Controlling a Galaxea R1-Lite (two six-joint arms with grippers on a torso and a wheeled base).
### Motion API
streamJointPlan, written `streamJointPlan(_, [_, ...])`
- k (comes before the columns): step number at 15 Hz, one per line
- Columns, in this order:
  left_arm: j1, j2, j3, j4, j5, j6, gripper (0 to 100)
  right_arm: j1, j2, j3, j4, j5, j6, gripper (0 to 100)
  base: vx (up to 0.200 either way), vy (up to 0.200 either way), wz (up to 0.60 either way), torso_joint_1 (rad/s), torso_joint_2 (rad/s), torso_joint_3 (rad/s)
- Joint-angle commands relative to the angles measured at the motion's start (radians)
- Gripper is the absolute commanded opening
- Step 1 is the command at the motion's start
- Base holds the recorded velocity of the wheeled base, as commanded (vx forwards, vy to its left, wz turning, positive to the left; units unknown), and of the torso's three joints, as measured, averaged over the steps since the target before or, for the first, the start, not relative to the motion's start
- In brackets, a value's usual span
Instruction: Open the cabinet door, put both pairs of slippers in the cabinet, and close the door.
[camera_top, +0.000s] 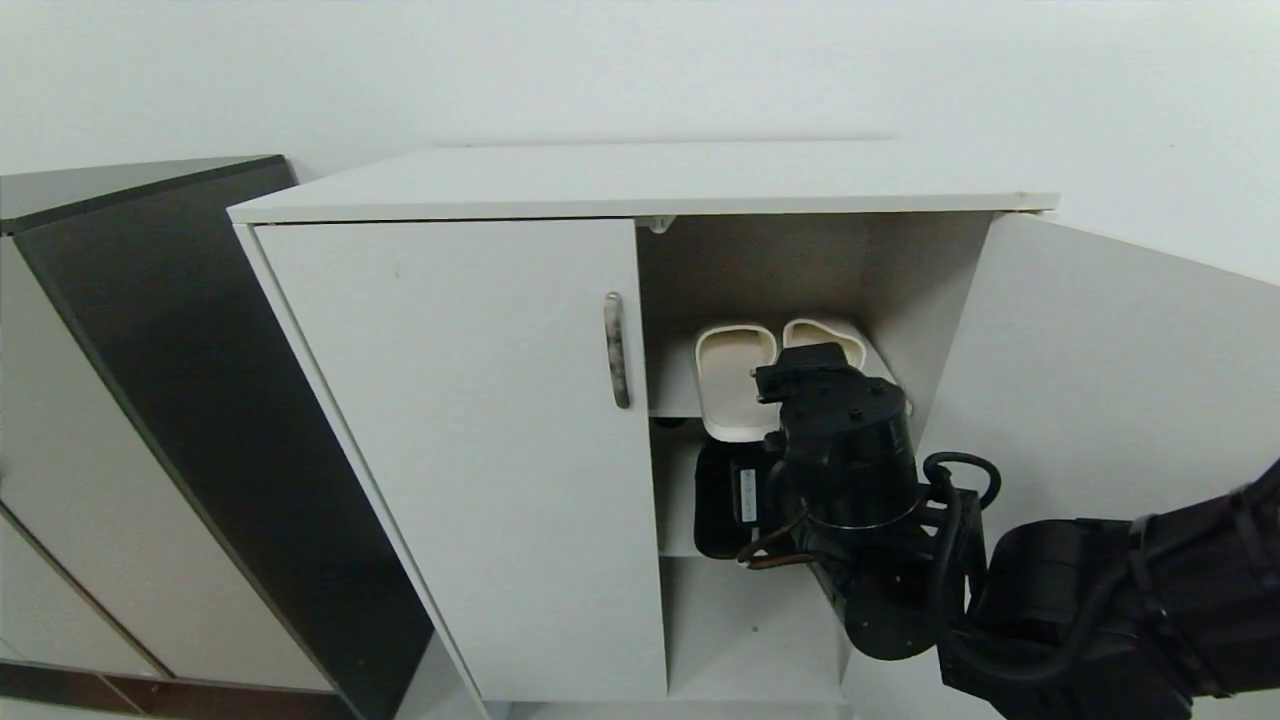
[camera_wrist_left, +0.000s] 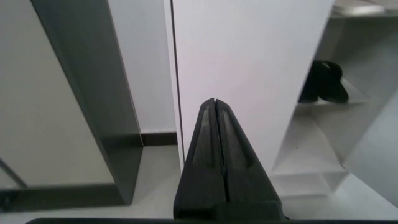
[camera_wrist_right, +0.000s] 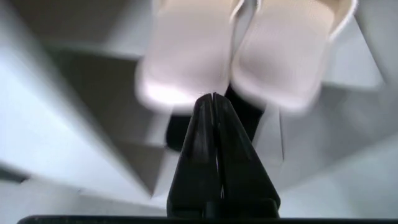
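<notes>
White slippers lie side by side on the upper shelf of the cabinet, heels hanging a little over its front edge. Straight below them, at 6 o'clock, the black slippers sit on the middle shelf. The open door is swung wide toward 3 o'clock; the closed door covers the half at 9 o'clock, with its metal handle along the inner edge.

The right gripper is inside the open half, just at the heels of the white pair, its fingers clenched together on nothing. From its wrist view the tip sits between the two heels; I cannot tell whether it touches them.

The left gripper is low before the closed door, fingers pressed flat against each other, empty. A dark-sided unit stands just beside the cabinet at 9 o'clock.
</notes>
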Motion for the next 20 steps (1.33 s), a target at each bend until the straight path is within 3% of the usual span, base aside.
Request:
streamJointPlan(1, [0.0,0.001,0.0,0.001,0.0,0.0,0,-0.001,0.001,0.0,0.0,-0.001,0.001,0,-0.2,0.0,0.0,0.002,0.0,0.007])
streamJointPlan(6, [0.0,0.001,0.0,0.001,0.002,0.0,0,-0.003,0.009,0.038,-0.097,0.001,-0.009,0,-0.2,0.0,0.0,0.004,0.0,0.003])
streamJointPlan(17, [0.0,0.001,0.0,0.001,0.002,-0.001,0,-0.014,0.006,0.097,-0.147,0.057,-0.04,0,-0.2,0.0,0.0,0.003,0.0,0.001])
streamJointPlan(20, [0.0,0.001,0.0,0.001,0.002,-0.001,0,-0.014,0.008,0.097,-0.147,0.057,-0.042,0,0.0,0.0,0.0,0.0,0.0,0.0])
